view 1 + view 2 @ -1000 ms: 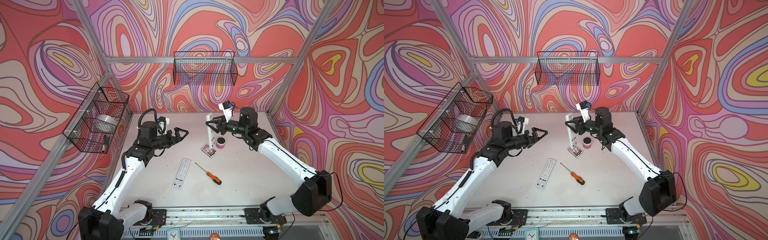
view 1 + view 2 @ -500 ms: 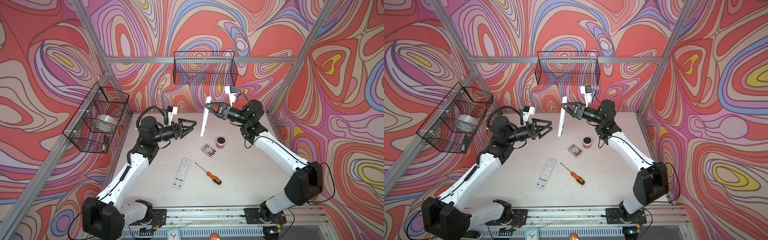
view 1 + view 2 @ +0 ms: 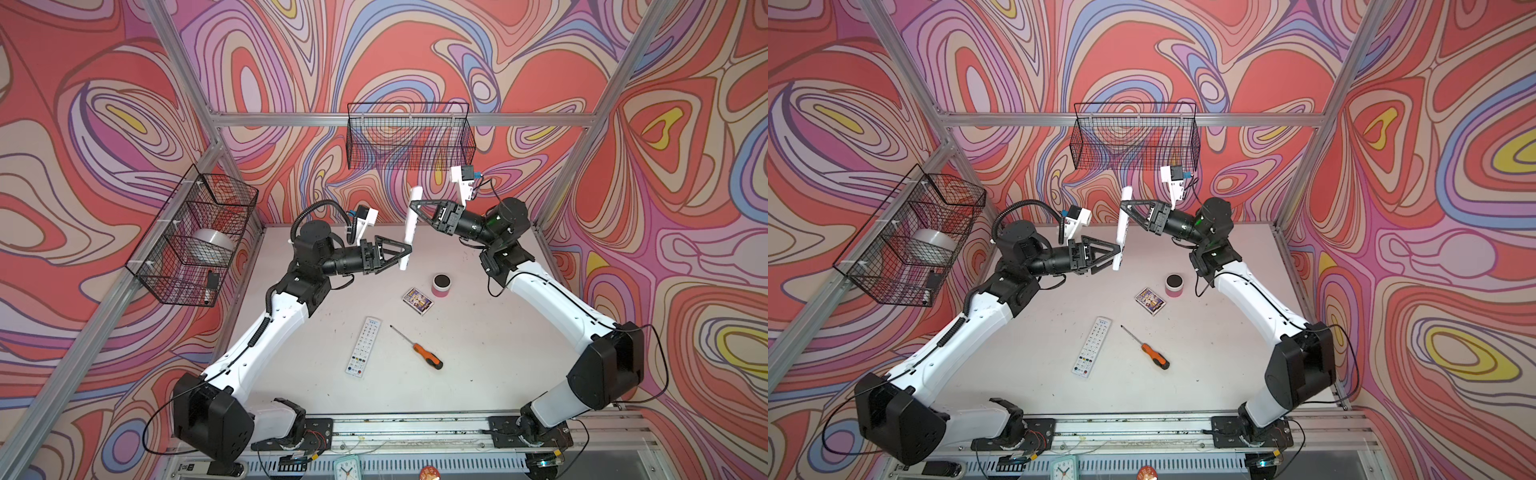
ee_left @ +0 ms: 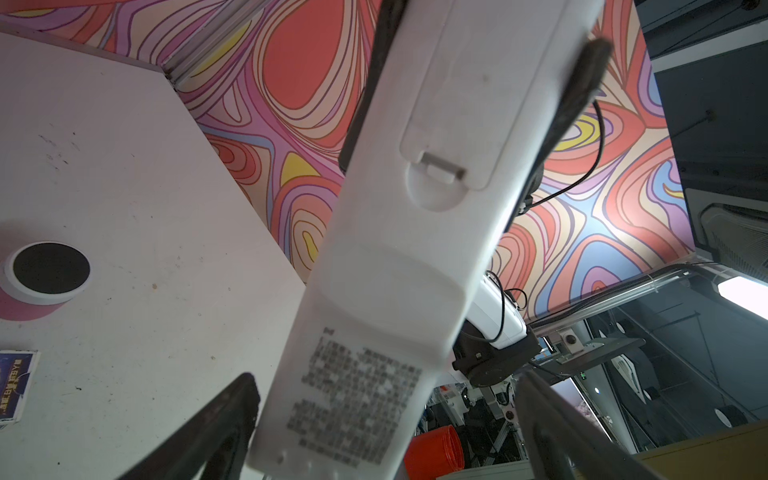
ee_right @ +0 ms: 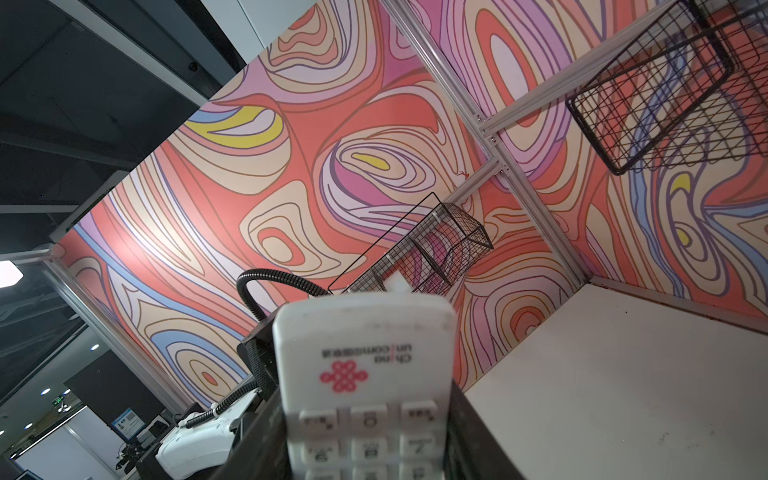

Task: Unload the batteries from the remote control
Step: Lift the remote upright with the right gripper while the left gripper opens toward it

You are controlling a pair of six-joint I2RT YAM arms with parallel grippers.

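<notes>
While right tool (image 3: 413, 208) holds remote (image 3: 409, 230), left tool (image 3: 405, 255) gapes.

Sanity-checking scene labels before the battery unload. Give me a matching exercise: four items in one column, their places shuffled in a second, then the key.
Things
1. lifted remote
2. screwdriver
3. pink tub
4. tape roll

Places
A. in the side wire basket
B. standing on the table beside the card box
C. off the table, clamped by the right gripper
D. lying on the table next to the flat remote

Pairs: 1-C, 2-D, 3-B, 4-A
</notes>
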